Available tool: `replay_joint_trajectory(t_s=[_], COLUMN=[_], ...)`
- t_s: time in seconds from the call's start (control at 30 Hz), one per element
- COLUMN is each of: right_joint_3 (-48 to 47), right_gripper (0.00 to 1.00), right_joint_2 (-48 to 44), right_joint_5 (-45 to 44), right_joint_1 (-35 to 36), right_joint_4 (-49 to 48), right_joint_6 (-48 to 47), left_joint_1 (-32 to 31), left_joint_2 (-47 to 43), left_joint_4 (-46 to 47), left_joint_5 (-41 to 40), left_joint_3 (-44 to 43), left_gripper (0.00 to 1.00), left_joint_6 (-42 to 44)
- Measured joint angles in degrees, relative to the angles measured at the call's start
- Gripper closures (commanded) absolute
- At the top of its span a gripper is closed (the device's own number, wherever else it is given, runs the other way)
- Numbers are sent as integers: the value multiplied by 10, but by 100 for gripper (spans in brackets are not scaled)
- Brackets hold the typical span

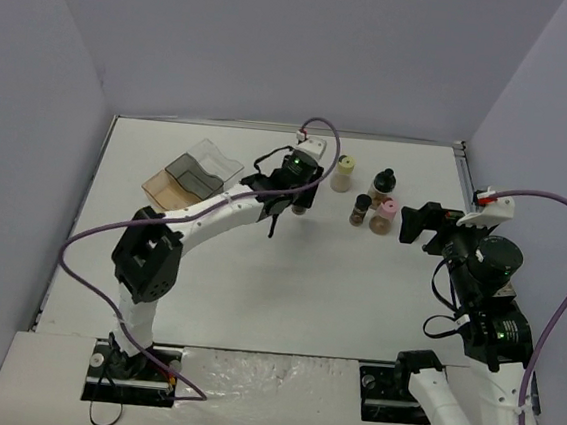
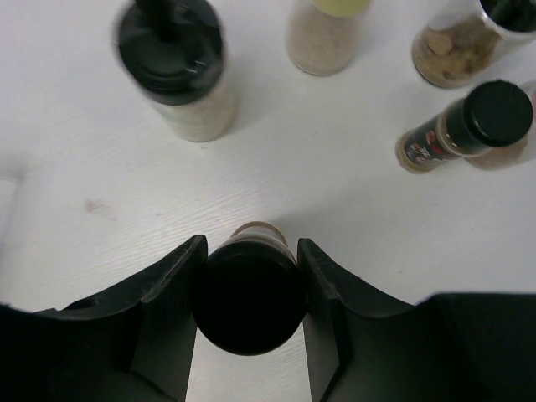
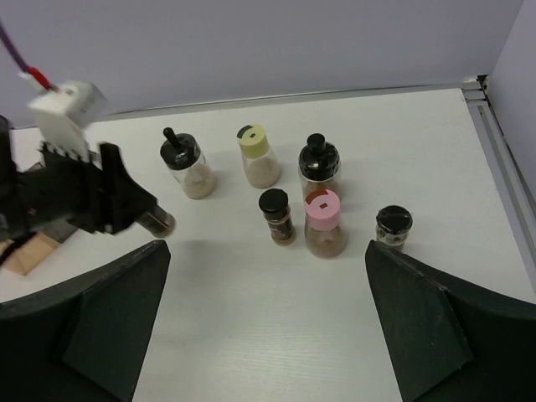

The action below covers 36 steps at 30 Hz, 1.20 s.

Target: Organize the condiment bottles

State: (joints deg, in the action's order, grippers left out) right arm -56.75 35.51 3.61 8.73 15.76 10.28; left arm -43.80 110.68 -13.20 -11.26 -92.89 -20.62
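My left gripper (image 2: 251, 247) is shut on a slim black-capped bottle (image 2: 249, 293), its fingers on both sides of the cap. The right wrist view shows this bottle (image 3: 159, 223) lifted clear of the table. Beyond it stand a black-capped jar with a knob (image 2: 176, 67), a yellow-green-capped jar (image 3: 255, 155), a rounder black-capped jar (image 3: 318, 163), a slim black-capped bottle (image 3: 276, 215), a pink-capped jar (image 3: 324, 222) and another black-capped jar (image 3: 393, 226). My right gripper (image 3: 264, 327) is open and empty, right of the group (image 1: 418, 223).
The stepped clear-and-amber tray (image 1: 192, 176) sits at the back left, left of my left gripper (image 1: 291, 188). Grey walls close the table at the back and sides. A metal rail (image 3: 502, 159) runs along the right edge.
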Motion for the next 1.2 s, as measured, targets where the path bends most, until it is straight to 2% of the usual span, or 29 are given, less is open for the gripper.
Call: replay_joint_trajectory(t_s=[0.13,0.23,0.4,0.5,0.67,0.87,1.0,1.2], right_joint_3=[0,0,0,0,1,9,16,19], right_gripper=[0,0,0,0,0,0,0,0], right_joint_2=[1,3,12,18,24,25,25,31], right_joint_5=[5,8,12,14,14,14,14,14], right_joint_1=[0,0,0,0,0,0,0,0], right_joint_4=[0,0,0,0,0,0,0,0], right_joint_6=[0,0,0,0,0,0,0,2], left_joint_1=[76,157,283,318,327,330,336,343], left_joint_2=[-81,-113,-75,-20,70,130,142,160], left_joint_4=[-14,-15,-24,-24,-41,-47,-46,-43], left_joint_5=[1,1,7,16,49,78,83,84], left_joint_3=[8,2,-40,-75,-119,-149,-157,-163], left_gripper=[70,70,70,70,71,70,64,48], left_joint_6=[15,28,48,60,84,91,92,94])
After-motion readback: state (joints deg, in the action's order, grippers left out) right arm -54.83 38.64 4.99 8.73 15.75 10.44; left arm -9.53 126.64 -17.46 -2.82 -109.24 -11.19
